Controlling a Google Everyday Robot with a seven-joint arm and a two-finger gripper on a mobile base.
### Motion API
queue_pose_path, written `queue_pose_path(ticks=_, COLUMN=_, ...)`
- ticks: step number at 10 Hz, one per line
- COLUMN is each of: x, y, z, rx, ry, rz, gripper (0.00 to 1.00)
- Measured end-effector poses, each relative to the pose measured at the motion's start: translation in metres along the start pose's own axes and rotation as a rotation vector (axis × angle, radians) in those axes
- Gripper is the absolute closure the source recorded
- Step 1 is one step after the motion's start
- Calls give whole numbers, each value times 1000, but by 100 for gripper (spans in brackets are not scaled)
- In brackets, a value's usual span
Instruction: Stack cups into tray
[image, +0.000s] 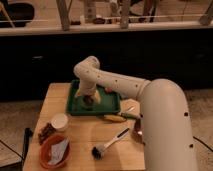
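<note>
Above the middle of the dark-green tray (76, 106), the claw (89, 101), low, its state impossible to tell.

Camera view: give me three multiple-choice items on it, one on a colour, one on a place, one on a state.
1. What colour is the bowl?
A. Blue
B. Orange
C. White

2. Where is the hand?
A. Over the green tray
B. Over the bowl
C. Over the white cup

3. How does the white cup stand with the task?
A. Already in the tray
B. Held in the hand
C. On the table, outside the tray

Answers:
1. B, its rim and wall show orange.
2. A, it hangs within the tray's outline.
3. C, the cup sits on bare wood beyond the tray's rim, apart from the hand.
</note>
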Motion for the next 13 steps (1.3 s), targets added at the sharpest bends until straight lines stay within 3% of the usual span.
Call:
queue_pose_path(ticks=9, x=0, y=0, z=-23, rx=62, ry=42, rz=4, gripper=20)
queue_pose_path(ticks=13, x=0, y=0, z=-24, rx=65, ry=44, rz=2, gripper=20)
